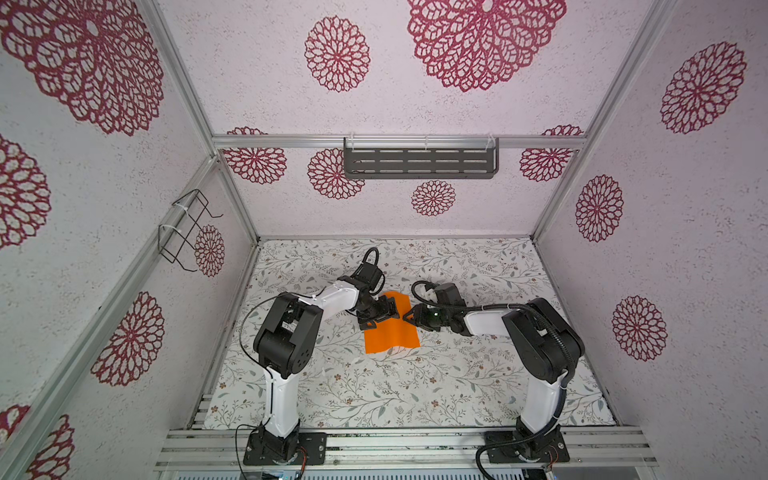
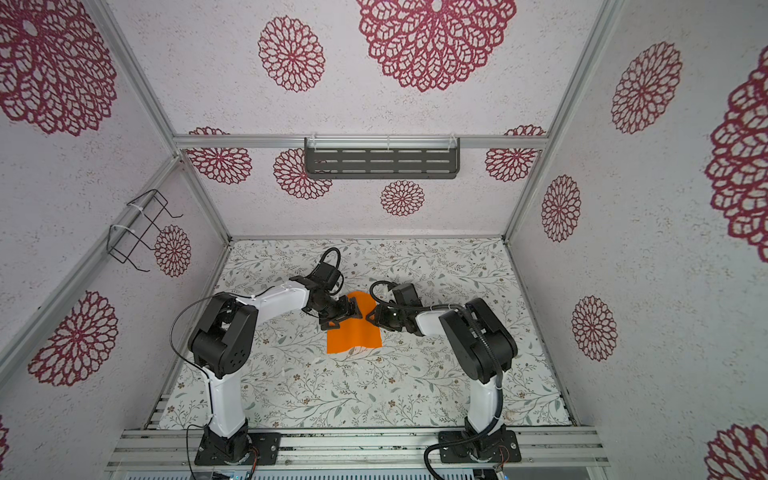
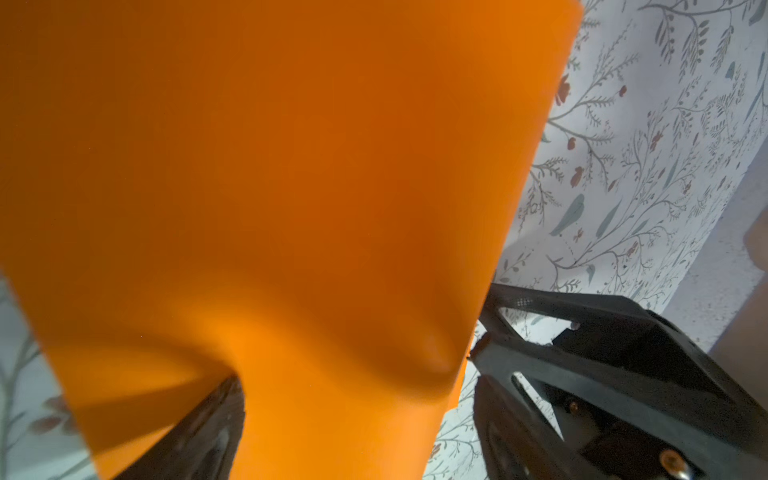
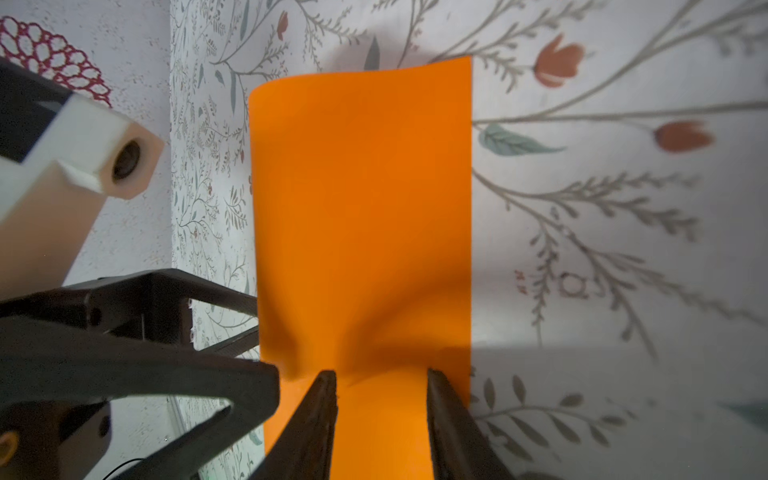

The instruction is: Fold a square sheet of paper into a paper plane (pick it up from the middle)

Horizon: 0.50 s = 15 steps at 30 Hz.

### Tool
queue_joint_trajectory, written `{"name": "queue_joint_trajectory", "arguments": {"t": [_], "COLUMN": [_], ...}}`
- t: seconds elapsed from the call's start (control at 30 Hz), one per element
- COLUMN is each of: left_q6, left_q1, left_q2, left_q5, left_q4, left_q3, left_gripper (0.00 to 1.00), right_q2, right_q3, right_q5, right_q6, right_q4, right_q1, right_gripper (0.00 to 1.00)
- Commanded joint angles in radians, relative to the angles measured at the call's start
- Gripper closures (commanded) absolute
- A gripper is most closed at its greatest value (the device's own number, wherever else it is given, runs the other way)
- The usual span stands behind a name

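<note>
- Square sheet of paper [image 1: 390, 336]: just one, orange and wavy, in the middle of the desk [image 1: 478, 374], far from every edge, bare room all around.
- Two sets of fingers touch it.
- Wide apart: the left fingers [image 3: 540, 361], one tip on the paper, one just past its side edge.
- A little apart: the right fingers [image 4: 318, 419], tips on the paper, a bump between.
- In both top views the left fingers hide part of it.
</note>
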Motion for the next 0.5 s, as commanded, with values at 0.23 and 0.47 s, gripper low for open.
{"name": "queue_joint_trajectory", "arguments": {"t": [0.23,0.47], "left_q6": [-0.013,0.017], "left_q1": [0.003,0.008], "left_q2": [0.032,0.0], "left_q5": [-0.004,0.033], "left_q4": [0.022,0.084], "left_q3": [-0.032,-0.049], "left_gripper": [0.28,0.51], "right_q2": [0.053,-0.057], "right_q3": [0.016,-0.065], "right_q5": [-0.107,-0.075], "right_q6": [0.02,0.039], "right_q4": [0.004,0.103], "right_q1": [0.009,-0.014], "right_gripper": [0.6,0.57]}}
